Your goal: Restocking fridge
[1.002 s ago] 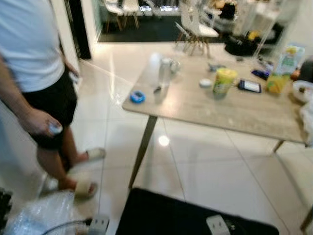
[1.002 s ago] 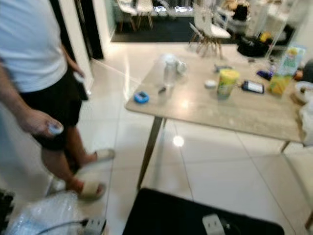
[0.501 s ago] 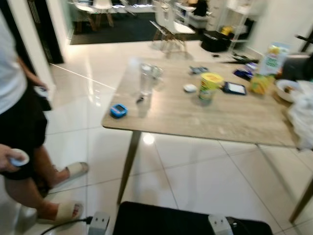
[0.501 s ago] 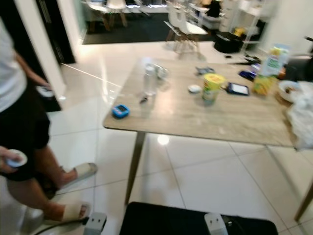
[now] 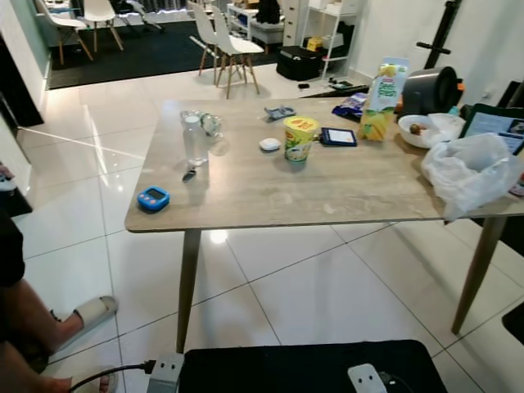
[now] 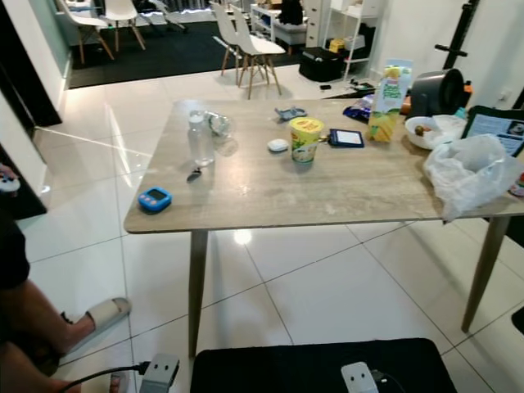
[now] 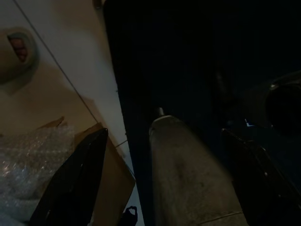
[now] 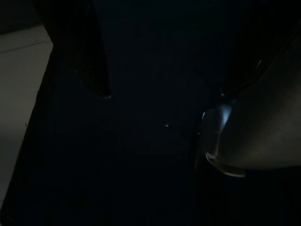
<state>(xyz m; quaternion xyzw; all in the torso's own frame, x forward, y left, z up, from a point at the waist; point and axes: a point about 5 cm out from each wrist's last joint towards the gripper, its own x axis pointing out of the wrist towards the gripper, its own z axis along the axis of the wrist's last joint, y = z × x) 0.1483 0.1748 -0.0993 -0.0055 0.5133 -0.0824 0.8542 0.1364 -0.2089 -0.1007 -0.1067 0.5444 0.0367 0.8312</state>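
Observation:
A wooden table [image 5: 327, 192] stands ahead of me. On it are a juice carton [image 5: 379, 100], a yellow-lidded cup [image 5: 300, 137], a clear bottle [image 5: 195, 141], a bowl of food [image 5: 426, 129] and a white plastic bag [image 5: 471, 172]. In the dark left wrist view my left gripper [image 7: 164, 134] hangs open by my silver leg, above the floor and some bubble wrap. My right gripper [image 8: 164, 94] also hangs open, in deep shade, with nothing between its fingers.
A person's legs and slipper [image 5: 82, 315] are at the left edge. A blue timer [image 5: 153, 198] lies near the table's left corner. A grey part of me shows by my black body. White chairs [image 5: 229, 45] stand far behind the table.
The camera has swung right and steadied: the person has slid to the left edge, and the table now sits centred and sharp, with the bag and bowl in view.

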